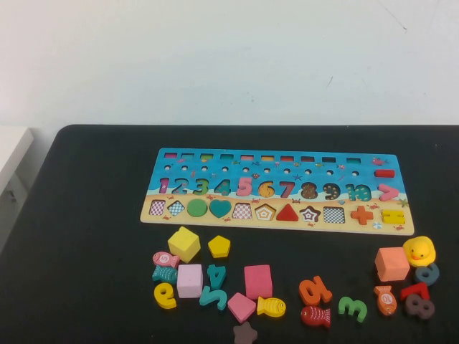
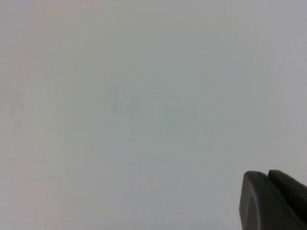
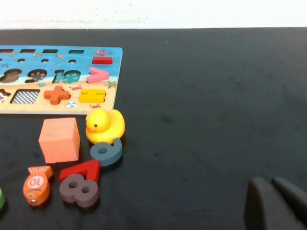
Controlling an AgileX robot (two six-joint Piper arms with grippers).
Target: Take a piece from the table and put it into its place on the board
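The piece, a small flat yellow pentagon (image 1: 219, 246), lies on the black table (image 1: 93, 215) just in front of the board (image 1: 215, 166), beside a yellow cube (image 1: 184, 244). The board's lower strip has a pentagon-shaped slot (image 1: 265, 212) to the piece's upper right. Neither arm shows in the high view. My left gripper (image 2: 267, 175) is shut on nothing and faces only a pale blank surface. My right gripper (image 3: 271, 181) hovers shut and empty over bare table, to the right of the board's right end (image 3: 112, 72); the piece is out of its view.
Loose cubes, fish, numerals and a star are scattered along the table's front. A yellow duck (image 1: 419, 251) and a salmon cube (image 1: 391, 264) sit at the right, also seen as duck (image 3: 104, 125) and cube (image 3: 59, 140). A white ledge (image 1: 11, 154) borders the table's left.
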